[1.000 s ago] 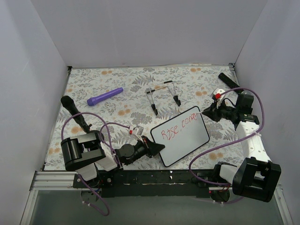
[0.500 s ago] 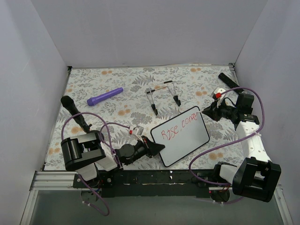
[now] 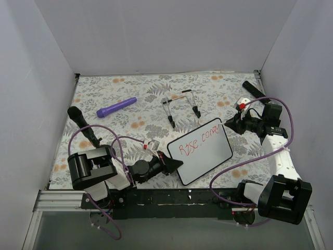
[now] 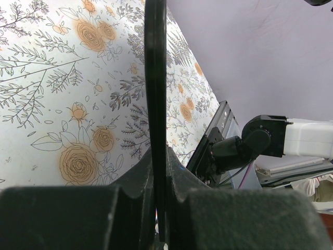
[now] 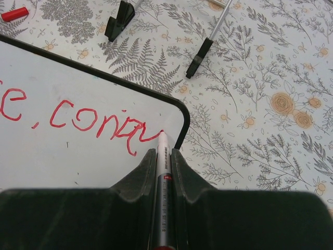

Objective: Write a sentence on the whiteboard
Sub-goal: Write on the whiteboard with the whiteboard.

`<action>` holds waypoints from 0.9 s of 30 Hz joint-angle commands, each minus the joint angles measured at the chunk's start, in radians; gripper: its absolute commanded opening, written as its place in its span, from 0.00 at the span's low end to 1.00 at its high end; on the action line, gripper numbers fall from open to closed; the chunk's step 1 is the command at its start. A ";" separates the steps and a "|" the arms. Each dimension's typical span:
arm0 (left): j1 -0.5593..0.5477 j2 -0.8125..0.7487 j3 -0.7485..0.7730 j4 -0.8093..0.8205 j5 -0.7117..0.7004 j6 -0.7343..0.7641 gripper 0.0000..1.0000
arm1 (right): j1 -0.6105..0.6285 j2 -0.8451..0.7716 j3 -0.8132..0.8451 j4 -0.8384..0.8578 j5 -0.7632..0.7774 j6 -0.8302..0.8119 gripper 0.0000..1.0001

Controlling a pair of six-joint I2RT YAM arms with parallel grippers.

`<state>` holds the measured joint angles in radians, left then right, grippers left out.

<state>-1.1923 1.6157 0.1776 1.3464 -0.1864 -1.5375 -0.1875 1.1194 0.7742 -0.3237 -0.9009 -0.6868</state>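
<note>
The whiteboard (image 3: 200, 151) lies tilted near the table's front, its black rim pinched edge-on by my left gripper (image 3: 177, 164), which is shut on its left edge (image 4: 155, 78). Red letters of the sentence (image 3: 199, 141) run up the board, reading roughly "Rise conqu" (image 5: 99, 125). My right gripper (image 3: 229, 125) is shut on a white marker pen (image 5: 162, 156), whose tip touches the board at the end of the last red letter, close to the board's right corner (image 5: 179, 112).
A silver wire stand (image 3: 180, 107) lies behind the board, its feet (image 5: 199, 57) showing in the right wrist view. A purple microphone (image 3: 116, 107) and a black microphone (image 3: 82, 124) lie at the left. A red cap (image 5: 14, 14) lies on the floral cloth.
The last red letter has grown by a short stroke toward the board's right corner. Both arms otherwise hold their places.
</note>
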 commanded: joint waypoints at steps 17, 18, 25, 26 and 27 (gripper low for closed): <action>-0.004 0.016 -0.010 0.203 0.044 0.068 0.00 | 0.003 -0.023 -0.006 -0.126 0.030 -0.108 0.01; -0.003 0.015 -0.010 0.203 0.045 0.070 0.00 | 0.003 -0.023 -0.004 -0.124 0.037 -0.106 0.01; -0.003 0.015 -0.010 0.203 0.045 0.068 0.00 | 0.003 -0.023 0.007 -0.115 0.046 -0.089 0.01; -0.003 0.013 -0.010 0.201 0.045 0.068 0.00 | 0.003 -0.026 0.005 -0.114 0.046 -0.088 0.01; -0.003 0.015 -0.010 0.203 0.044 0.068 0.00 | 0.005 -0.026 0.005 -0.114 0.048 -0.088 0.01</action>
<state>-1.1923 1.6157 0.1772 1.3464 -0.1867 -1.5421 -0.1875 1.1076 0.7738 -0.4271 -0.8707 -0.7734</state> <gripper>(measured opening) 0.046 0.182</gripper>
